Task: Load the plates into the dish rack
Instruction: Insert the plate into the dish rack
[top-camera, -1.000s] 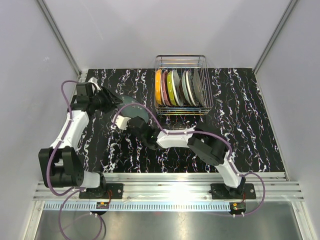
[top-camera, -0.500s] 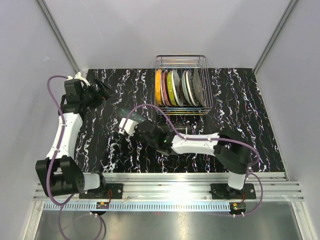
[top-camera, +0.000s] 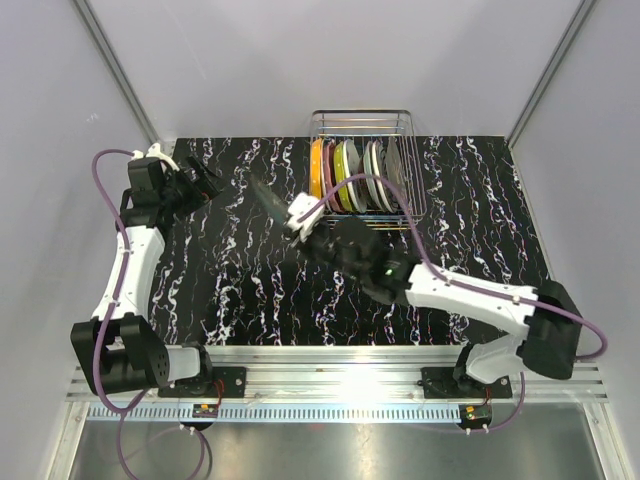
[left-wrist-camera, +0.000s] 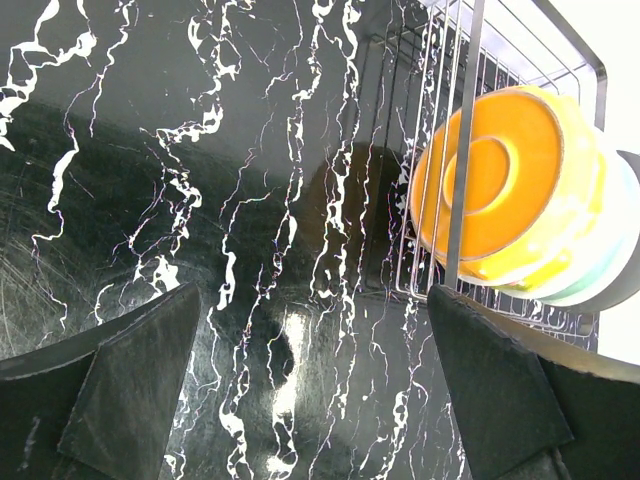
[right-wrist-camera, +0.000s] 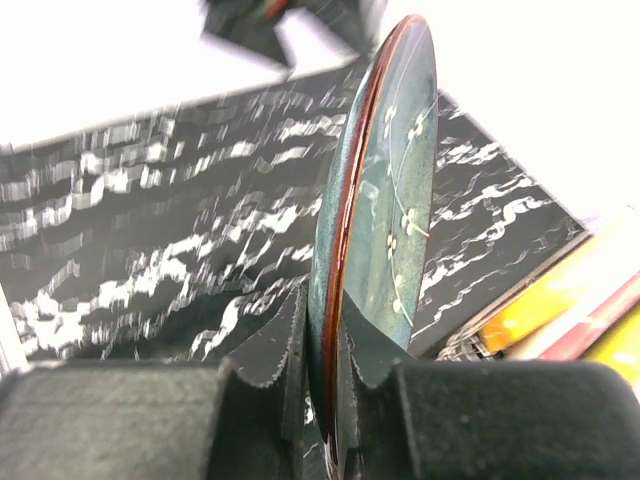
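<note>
- Since a second ago your right arm is stretching out from mid-tabletop (top-camera: 230, 290) toward the rear. It is lifting the dark teal plate (top-camera: 266, 195) off the surface and bringing it up to the dish rack (top-camera: 362, 113). Your left arm is sitting pulled back at the left rear.
- You are holding the teal plate on edge, nearly upright. From above it is showing as a thin dark sliver running diagonally, far-left to near-right. The racked plates (top-camera: 350, 176) are standing with their edges running near to far, so the held plate is lying askew to them.
- You are keeping it near the rack's near-left corner, apart from the wires, with the orange plate (top-camera: 316, 175) as the closest one inside.
- Open tabletop is lying between the teal plate and the left pincer (top-camera: 205, 183). Plates are filling the rack from its left wall across most of its width, and a narrow strip of bare wire is showing at the right end.
- Your right pincer (right-wrist-camera: 322, 345) is clamping the teal plate's (right-wrist-camera: 388, 200) lower rim, one pad on each face.
- Your left pincer (left-wrist-camera: 320, 390) is standing wide apart, holding nothing and facing the rack's (left-wrist-camera: 468, 110) left side.
</note>
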